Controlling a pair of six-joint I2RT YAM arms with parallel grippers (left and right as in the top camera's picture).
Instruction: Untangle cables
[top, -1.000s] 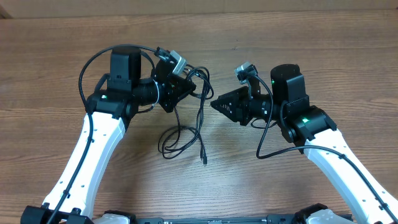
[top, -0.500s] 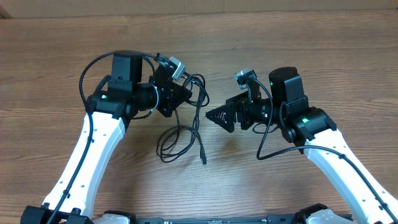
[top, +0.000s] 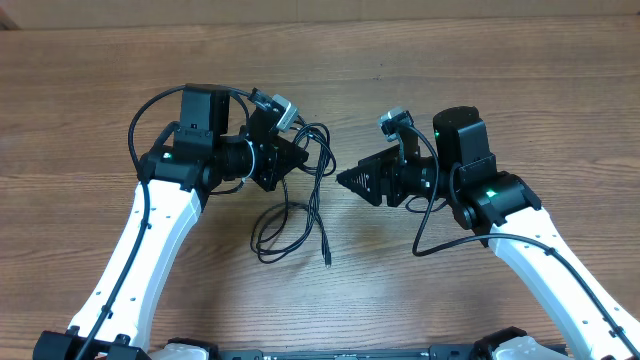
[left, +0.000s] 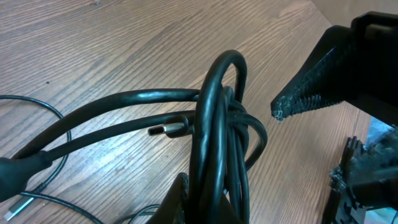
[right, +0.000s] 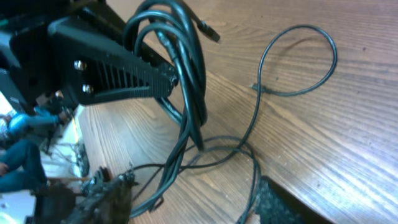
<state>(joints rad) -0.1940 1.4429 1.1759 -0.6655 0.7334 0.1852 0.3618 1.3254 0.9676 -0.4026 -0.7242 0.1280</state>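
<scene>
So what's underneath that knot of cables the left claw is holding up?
The wooden table, where looser cable loops and a plug end lie. From above, the knot and left gripper hide the spot beneath.

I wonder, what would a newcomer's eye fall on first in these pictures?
The left gripper holds a knotted bundle of black cables above the wooden table near its middle, loose loops and a plug end trailing toward the robot. The right gripper, jaws apart, points at the bundle.
</scene>
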